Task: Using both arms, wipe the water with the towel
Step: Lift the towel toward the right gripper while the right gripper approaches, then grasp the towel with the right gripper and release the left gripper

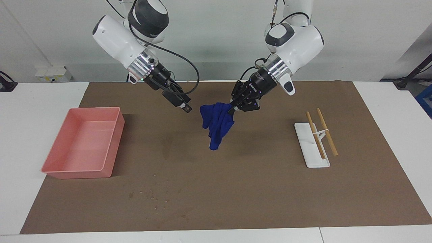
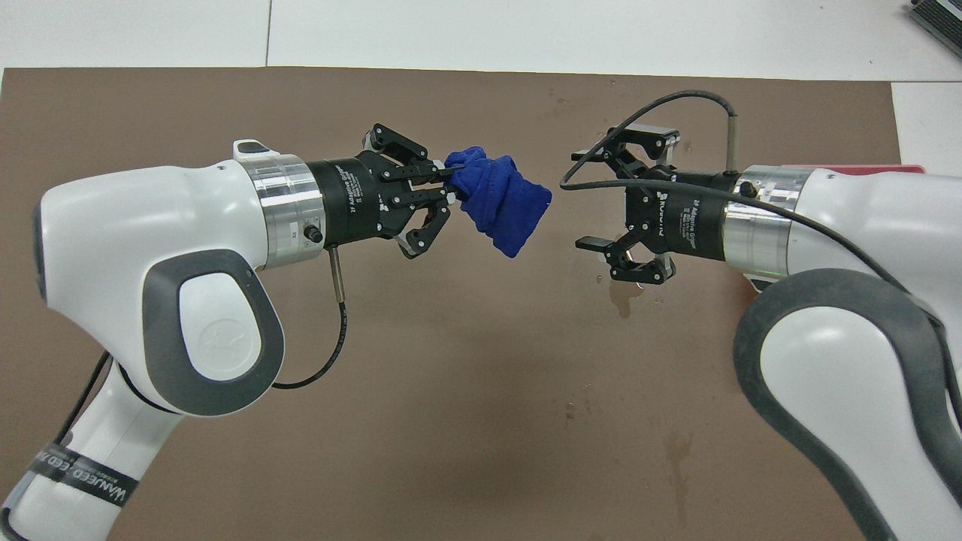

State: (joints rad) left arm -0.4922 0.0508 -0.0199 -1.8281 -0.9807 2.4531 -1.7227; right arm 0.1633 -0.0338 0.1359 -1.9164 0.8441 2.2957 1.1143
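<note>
We see the left gripper (image 1: 233, 108) pinching the towel (image 1: 216, 125), which hangs above the brown mat (image 1: 256, 189). The right gripper (image 2: 586, 199) hangs beside it, jaws spread wide, touching nothing. Faint water (image 1: 153, 195) droplets lie farther from the robots, near the pink tray (image 1: 50, 162).

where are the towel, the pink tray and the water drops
towel (image 1: 216, 125): facing view, middle of the hanging folds
pink tray (image 1: 114, 148): facing view, its side wall
water drops (image 1: 153, 195): facing view, middle of the scattered droplets
</note>
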